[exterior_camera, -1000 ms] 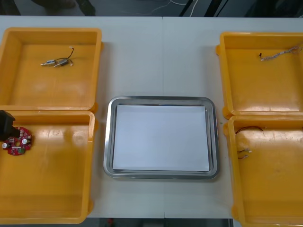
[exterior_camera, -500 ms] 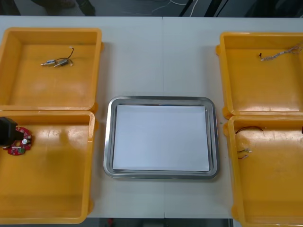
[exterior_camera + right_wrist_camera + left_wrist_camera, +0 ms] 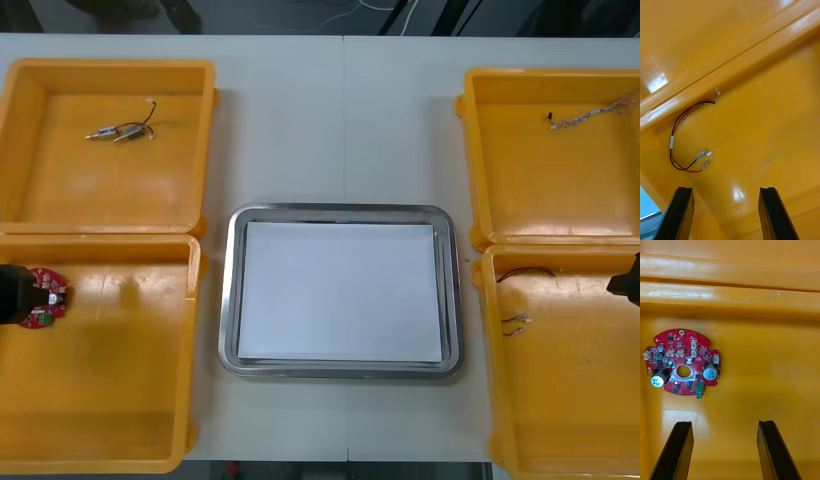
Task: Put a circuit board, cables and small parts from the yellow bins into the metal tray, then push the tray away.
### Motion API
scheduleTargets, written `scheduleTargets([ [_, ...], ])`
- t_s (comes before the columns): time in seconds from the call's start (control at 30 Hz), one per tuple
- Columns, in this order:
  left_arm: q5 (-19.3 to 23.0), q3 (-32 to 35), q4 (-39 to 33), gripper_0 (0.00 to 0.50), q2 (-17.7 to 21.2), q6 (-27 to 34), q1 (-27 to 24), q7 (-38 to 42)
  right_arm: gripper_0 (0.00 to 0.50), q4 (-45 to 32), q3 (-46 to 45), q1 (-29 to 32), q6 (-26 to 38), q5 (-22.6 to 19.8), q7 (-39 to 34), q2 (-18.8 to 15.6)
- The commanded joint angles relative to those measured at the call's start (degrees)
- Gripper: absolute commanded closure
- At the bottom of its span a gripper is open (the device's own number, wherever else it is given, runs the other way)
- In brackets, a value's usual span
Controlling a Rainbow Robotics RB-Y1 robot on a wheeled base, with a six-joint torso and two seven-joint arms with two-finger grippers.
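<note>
Four yellow bins (image 3: 100, 195), one tray (image 3: 231, 290), one board (image 3: 47, 298).

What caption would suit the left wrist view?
Open left gripper hovers by a circuit board in a yellow bin.

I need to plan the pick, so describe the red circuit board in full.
The circuit board is a round red disc with a hole in the middle, two silver-topped black cylinders, small white connectors and a green block at its edge. It lies flat on the floor of the near left yellow bin, toward its far left corner. Nothing touches it: the left gripper hovers open just short of it.
</note>
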Motion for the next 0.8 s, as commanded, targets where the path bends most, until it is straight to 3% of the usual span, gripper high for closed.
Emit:
scheduleTargets([
  [0.03, -0.75, 1.72, -0.23, 0.0, 2.49, -2.14, 2.38, -4.35, 0.0, -2.6, 4.63, 1.34, 0.16, 3.42, -7.37, 1.74],
  [0.2, -0.75, 1.2, 1.44, 0.0, 2.49, -3.54, 2.56, -5.15, 0.0, -2.6, 7.88, 1.34, 0.16, 6.76, -12.91, 3.15],
  [0.43, -2.85, -1.88, 4.78, 0.0, 2.58, -8.2, 2.47, -6.2, 0.0, -0.75, 9.55, 0.64, 0.16, 7.73, -19.85, 5.26],
  [0.8, -5.14, -5.48, 6.54, 0.0, 2.67, -10.22, 2.47, -6.46, 0.0, 5.75, 9.55, -0.06, 0.16, 9.66, -21.26, 8.51],
])
